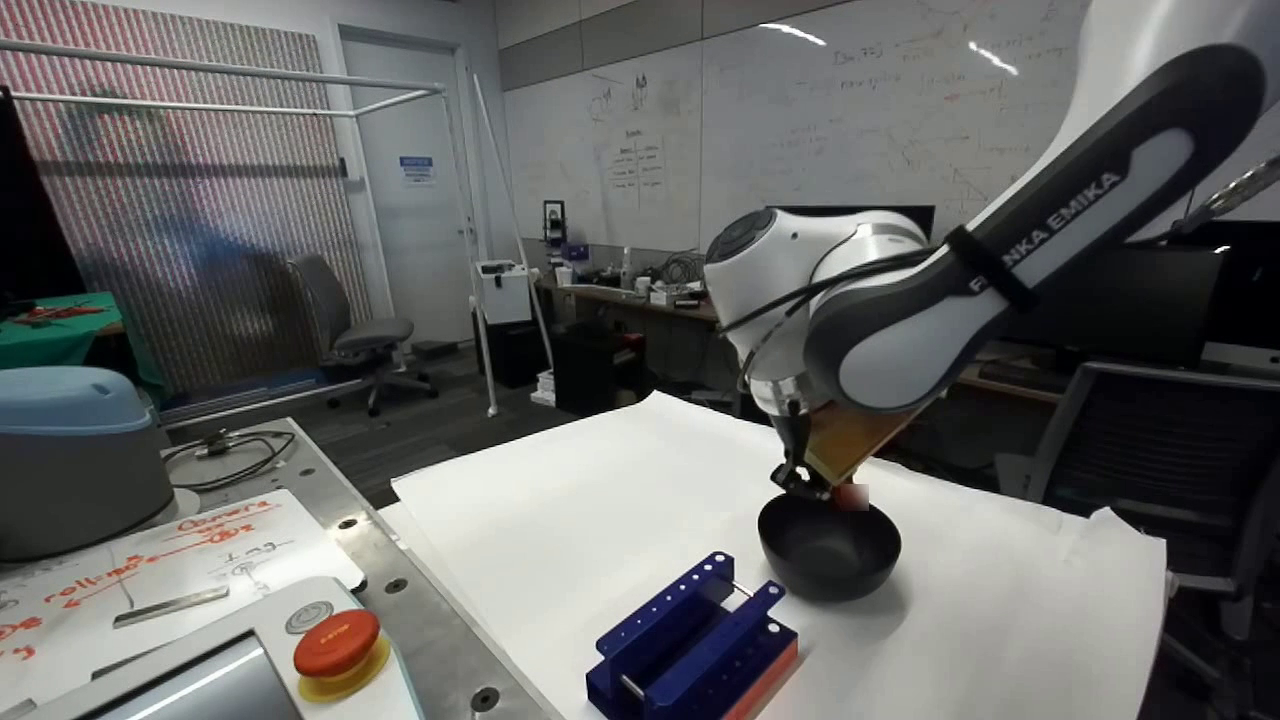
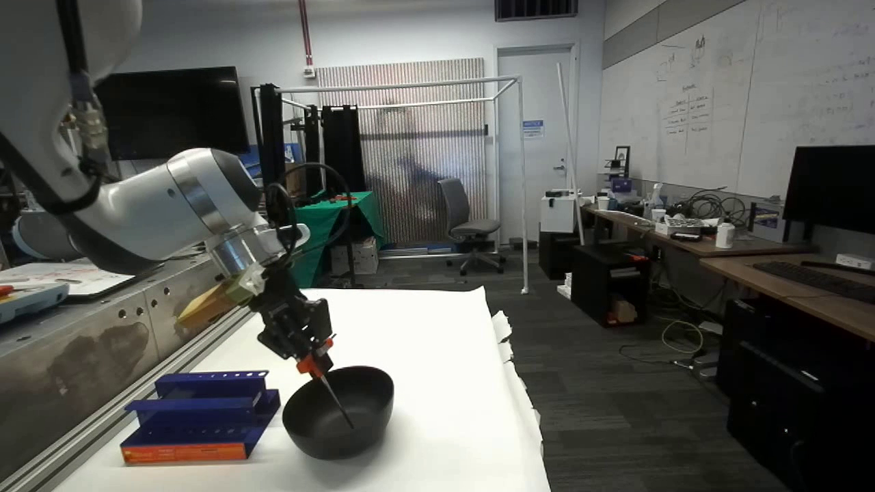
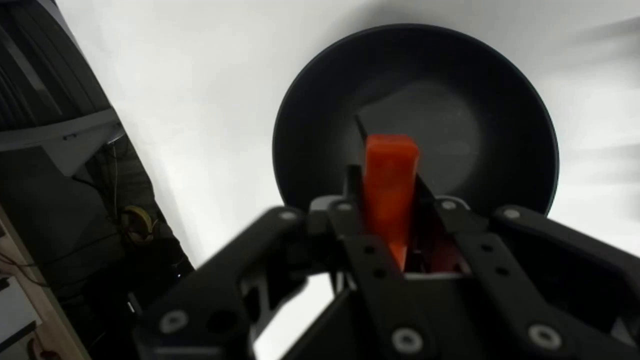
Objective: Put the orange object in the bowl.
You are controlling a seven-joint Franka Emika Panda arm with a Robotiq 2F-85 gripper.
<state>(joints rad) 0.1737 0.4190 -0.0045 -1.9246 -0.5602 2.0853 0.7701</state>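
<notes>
Scribbled whiteboards (image 1: 610, 140) line one side of the room, and across the dark carpet (image 2: 581, 376) I can see a gray office chair (image 1: 372, 336) near a pale door (image 1: 405, 240). Closer in, the white-covered counter (image 2: 451, 410) has one long edge running alongside a metal bench (image 2: 89, 355), while its opposite edge looks torn and ragged in an exterior view. Over on the bench side there's a red push button (image 1: 337, 643). Nearest the bench-side edge sits a blue ridged rack (image 2: 198, 404), orange along its lower side. Just beside it, farther in from that edge and well apart from the counter's far corners, the black bowl (image 1: 830, 578) stands upright. Above that bowl, a white and dark gray arm (image 1: 905, 360) holds the end effector (image 3: 390, 190) at a slant, its fingers (image 3: 354, 220) clamped on the orange object (image 3: 391, 162). It hangs over the bowl, pinched with one finger to each side, and in the wrist view shows bright against the dark inside. From it a thin rod (image 2: 336, 402) slopes down toward the bowl; whether the tip actually touches the bottom, I can't quite make out from where I stand.
</notes>
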